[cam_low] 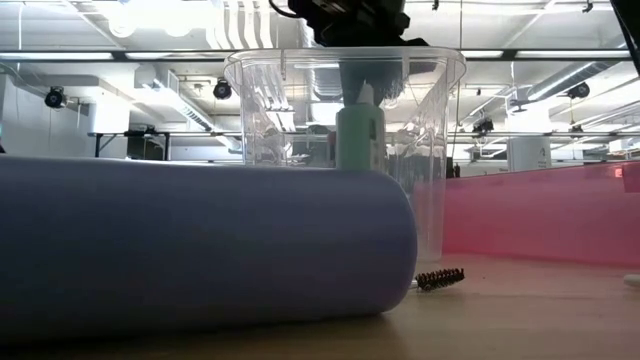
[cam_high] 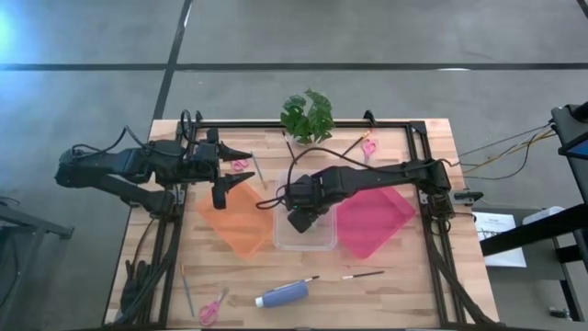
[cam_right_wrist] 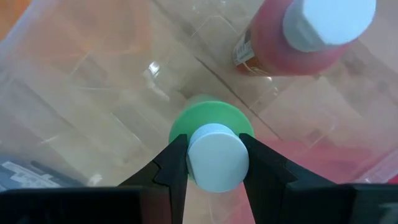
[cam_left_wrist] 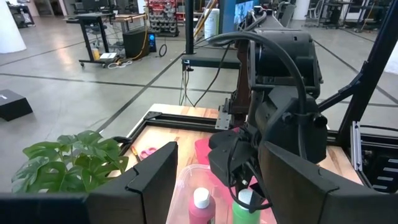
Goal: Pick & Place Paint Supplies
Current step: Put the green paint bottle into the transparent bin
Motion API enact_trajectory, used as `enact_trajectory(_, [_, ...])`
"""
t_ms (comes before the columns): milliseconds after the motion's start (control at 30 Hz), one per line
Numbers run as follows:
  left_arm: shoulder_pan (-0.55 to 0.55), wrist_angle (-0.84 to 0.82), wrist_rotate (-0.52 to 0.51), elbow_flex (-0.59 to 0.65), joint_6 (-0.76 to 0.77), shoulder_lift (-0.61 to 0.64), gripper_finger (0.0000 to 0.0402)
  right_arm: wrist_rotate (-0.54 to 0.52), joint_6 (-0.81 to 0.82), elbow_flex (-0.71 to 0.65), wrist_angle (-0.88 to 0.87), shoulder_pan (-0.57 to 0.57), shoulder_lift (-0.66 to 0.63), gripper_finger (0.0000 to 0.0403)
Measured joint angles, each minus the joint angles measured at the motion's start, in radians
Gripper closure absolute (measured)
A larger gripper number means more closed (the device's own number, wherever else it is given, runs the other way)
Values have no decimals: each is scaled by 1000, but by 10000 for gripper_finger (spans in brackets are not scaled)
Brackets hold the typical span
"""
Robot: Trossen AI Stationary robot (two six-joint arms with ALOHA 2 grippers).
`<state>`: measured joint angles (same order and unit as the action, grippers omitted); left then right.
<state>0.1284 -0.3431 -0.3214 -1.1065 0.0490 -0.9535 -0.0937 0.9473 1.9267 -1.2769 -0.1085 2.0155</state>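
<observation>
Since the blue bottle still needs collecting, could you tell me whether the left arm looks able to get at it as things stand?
Probably yes. The blue bottle lies in the open at the table's near edge, nothing over it. The left gripper is open and empty above the orange mat; the right gripper is busy over the clear bin.

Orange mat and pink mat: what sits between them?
High view: the clear bin, with the right tool over it, shut on the green bottle; a pink bottle stands inside too.

A green bottle with a white cap, a pink bottle, an orange mat.
</observation>
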Motion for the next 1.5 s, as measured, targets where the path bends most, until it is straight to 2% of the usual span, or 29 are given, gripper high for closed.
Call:
enact_trajectory(1100, [0, -7, 0, 0, -16, 0, 170, -6, 41, -3, 23, 6, 0, 289])
enact_trajectory(1333, [0, -18, 0, 0, -18, 0, 170, -3, 45, -4, 25, 6, 0, 205])
enact_trajectory(1500, [0, -21, 0, 0, -18, 0, 170, -11, 45, 19, 27, 6, 0, 172])
